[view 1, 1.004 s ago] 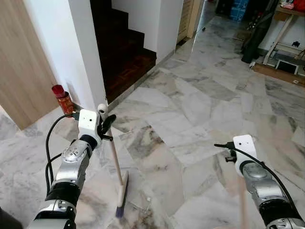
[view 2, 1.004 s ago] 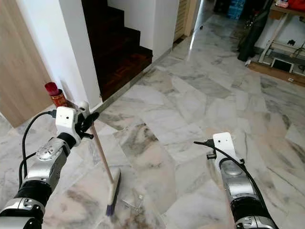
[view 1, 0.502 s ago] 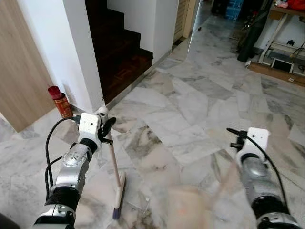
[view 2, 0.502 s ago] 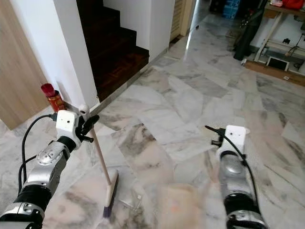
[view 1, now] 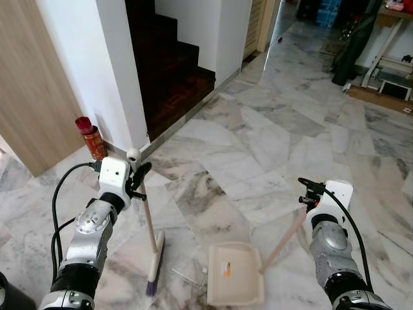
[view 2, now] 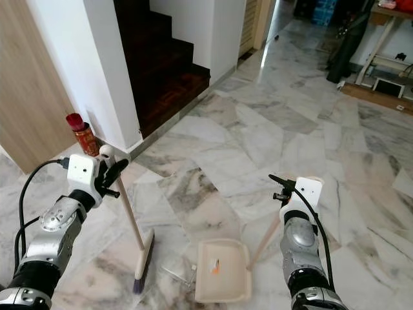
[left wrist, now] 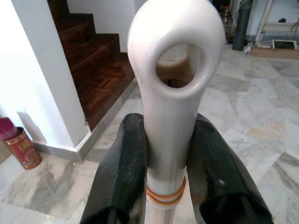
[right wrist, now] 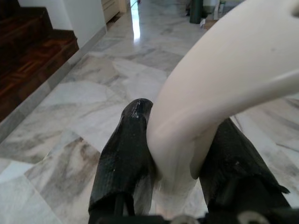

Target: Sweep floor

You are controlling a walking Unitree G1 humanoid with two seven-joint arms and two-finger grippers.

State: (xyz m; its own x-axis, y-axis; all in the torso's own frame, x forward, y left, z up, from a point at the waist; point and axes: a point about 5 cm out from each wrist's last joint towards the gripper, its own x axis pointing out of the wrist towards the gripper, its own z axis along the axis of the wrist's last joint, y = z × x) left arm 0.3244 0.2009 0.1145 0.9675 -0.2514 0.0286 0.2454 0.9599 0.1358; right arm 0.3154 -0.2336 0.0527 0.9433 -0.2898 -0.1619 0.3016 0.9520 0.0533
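Observation:
My left gripper [view 1: 137,175] is shut on the top of a cream broom handle [view 1: 147,216]; its white looped end [left wrist: 174,60] sits between the black fingers [left wrist: 122,172]. The broom head [view 1: 155,263] rests on the marble floor with dark bristles at its near end. My right gripper [view 1: 308,194] is shut on the cream handle [right wrist: 210,93] of a long-handled dustpan. The dustpan tray [view 1: 235,274] lies flat on the floor right of the broom head, an orange scrap [view 1: 226,270] inside it. Small clear debris [view 1: 187,278] lies between broom and pan.
A white wall corner [view 1: 126,90] and dark wooden stairs [view 1: 171,71] stand ahead left. A red can [view 1: 92,139] sits at the wall's base beside a wooden door [view 1: 29,97]. Open marble floor stretches ahead; furniture and a dark bag [view 1: 355,45] stand far right.
The dustpan has come down from a blur near the camera and now lies flat on the floor. The view has shifted a little. The broom stays in place.

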